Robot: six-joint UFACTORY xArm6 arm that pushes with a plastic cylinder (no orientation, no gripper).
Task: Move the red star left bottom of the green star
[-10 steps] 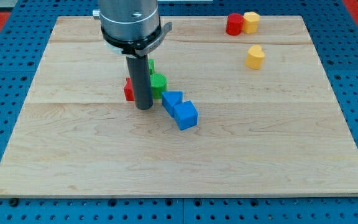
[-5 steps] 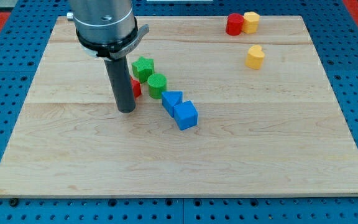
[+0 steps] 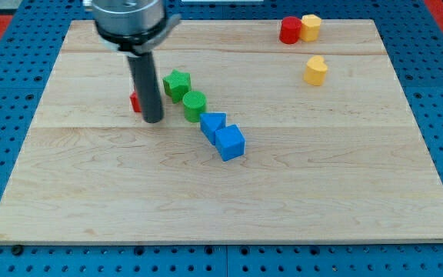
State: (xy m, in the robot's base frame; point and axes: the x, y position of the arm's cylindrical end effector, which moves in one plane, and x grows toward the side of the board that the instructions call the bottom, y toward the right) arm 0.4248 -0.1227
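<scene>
No claw on this arm: it ends in a dark rod, so nothing opens or closes and nothing is held. Its tip rests on the board, left of centre and a little above the middle. Red star sits right against the rod at about ten o'clock from the tip; the rod covers most of it, so only a small red sliver shows and the star shape cannot be made out. Green star lies near the tip at about one o'clock, apart from the rod. From that green star, the red one is at roughly eight o'clock, close by with the rod between them. Just beside the green star at about five o'clock stands a green cylinder, which is at about two o'clock from the tip. Further along the same diagonal come a blue wedge-like block and a blue cube, the two blues touching. Far off near the top right edge, a red block and a yellow block sit touching, and a second yellow block lies below them at six o'clock, apart.
</scene>
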